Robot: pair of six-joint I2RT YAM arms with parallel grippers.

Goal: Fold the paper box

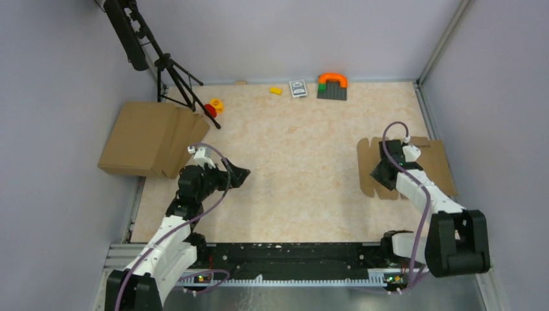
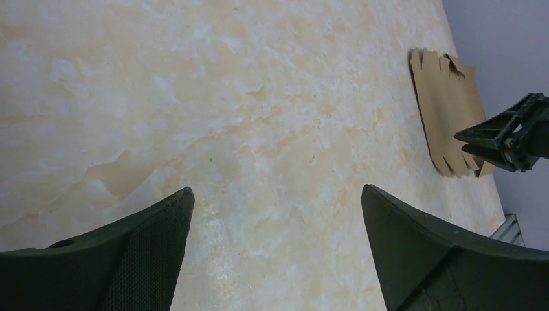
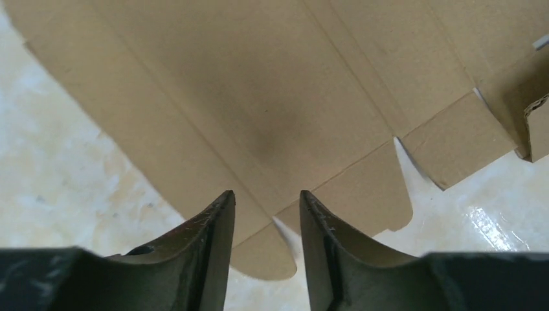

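Two arms seen from overhead: the left gripper (image 1: 239, 175) hangs spread over open table (image 1: 304, 162), the paper box (image 1: 437, 162) lies flat at the right edge under the right gripper (image 1: 382, 175), and a pile of flat cardboard (image 1: 145, 139) overhangs the left edge. Left wrist: jaws wide above open marble, box well apart by the far edge. Right wrist: fingers (image 3: 213, 233) narrowly apart over the box's tabbed edge; whether they pinch it cannot be told.
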